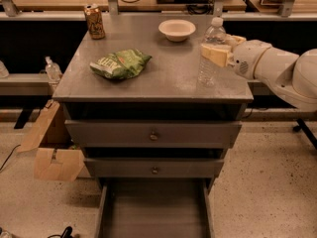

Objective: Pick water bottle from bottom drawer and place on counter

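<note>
The water bottle (207, 73) stands upright on the counter (168, 71) near its front right corner, and the gripper (216, 45) reaches in over the right edge, opening at the bottle's upper half. The bottom drawer (153, 212) is pulled open below the front edge, its grey floor showing; a green snack bag (120, 64) lies towards the left edge

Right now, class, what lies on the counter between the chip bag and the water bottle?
Nothing: bare counter there, in the camera view. The gripper is at the water bottle's upper body.
</note>
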